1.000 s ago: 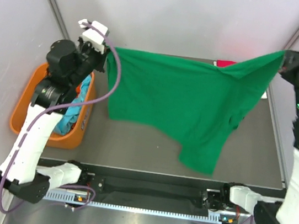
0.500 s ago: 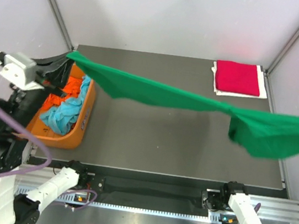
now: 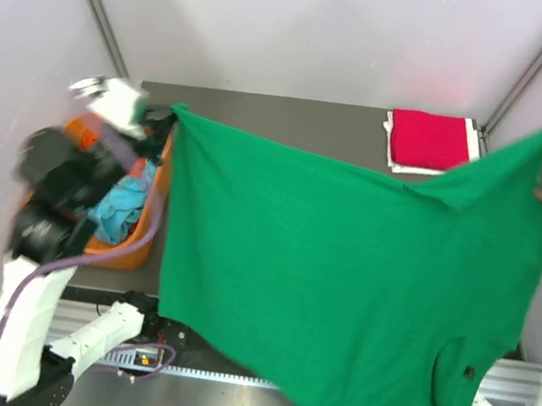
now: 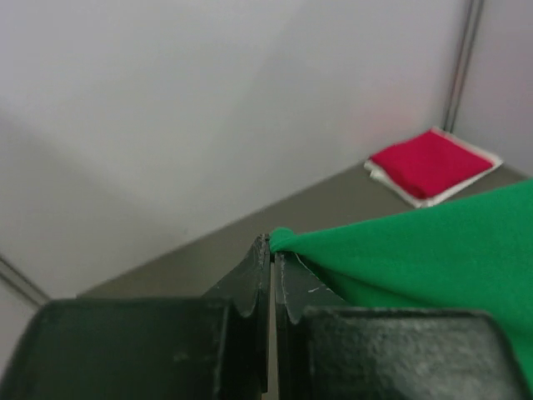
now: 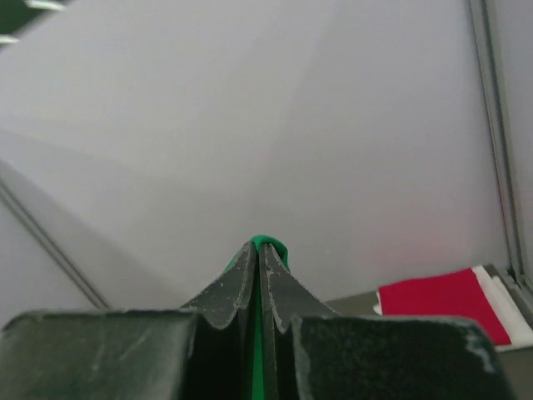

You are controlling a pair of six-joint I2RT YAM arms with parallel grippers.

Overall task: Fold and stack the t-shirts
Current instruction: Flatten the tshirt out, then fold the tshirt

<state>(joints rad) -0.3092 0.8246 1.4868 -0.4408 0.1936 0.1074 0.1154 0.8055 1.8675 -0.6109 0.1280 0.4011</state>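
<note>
Holding the green t-shirt (image 3: 339, 293) spread in the air over the tabletop (image 3: 293, 120), we see the left hand (image 4: 271, 250) pinching one upper corner and the right hand (image 5: 258, 250) the other. A folded red t-shirt (image 3: 429, 139) lies at the far right corner.

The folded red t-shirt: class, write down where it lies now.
In the top view the folded red t-shirt lies on a white cloth at the table's far right corner, behind the held-up green t-shirt.
</note>
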